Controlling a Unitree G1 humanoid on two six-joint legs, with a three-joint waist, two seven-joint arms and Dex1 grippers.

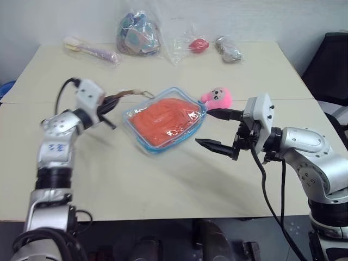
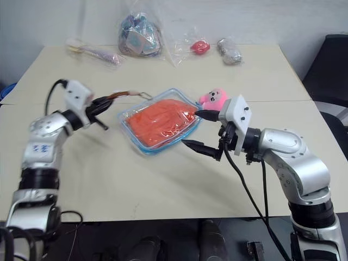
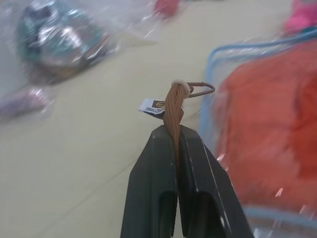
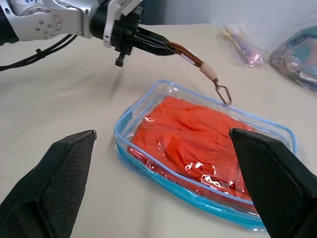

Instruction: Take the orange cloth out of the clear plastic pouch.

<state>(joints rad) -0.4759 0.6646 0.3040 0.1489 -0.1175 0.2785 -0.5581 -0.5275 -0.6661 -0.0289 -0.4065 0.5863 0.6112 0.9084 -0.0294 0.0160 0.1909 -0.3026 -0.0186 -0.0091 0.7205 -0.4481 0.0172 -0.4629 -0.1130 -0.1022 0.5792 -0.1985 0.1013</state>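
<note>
Left gripper [image 3: 176, 148] pinches a brown cord [image 4: 190, 54]; right gripper [image 1: 216, 130] gapes beside clear plastic pouch [image 1: 142, 110], orange cloth [image 1: 166, 120] inside.

Near half of desk [image 1: 163, 185] bare: open passage between both arms, front edge to clear plastic pouch [image 1: 142, 142]. Pouch mid-desk, orange cloth [image 1: 166, 120] inside. Left gripper [image 1: 111, 101], jaws clamped on brown cord, blocks pouch's left end. Right gripper [image 1: 217, 130], jaws spread wide, stands just beside pouch's right end. Pink plush toy [image 1: 217, 98] touching pouch's far right corner, crowds that side. Bare strip behind pouch, then row of clear bags [image 1: 138, 33] along far edge.
</note>
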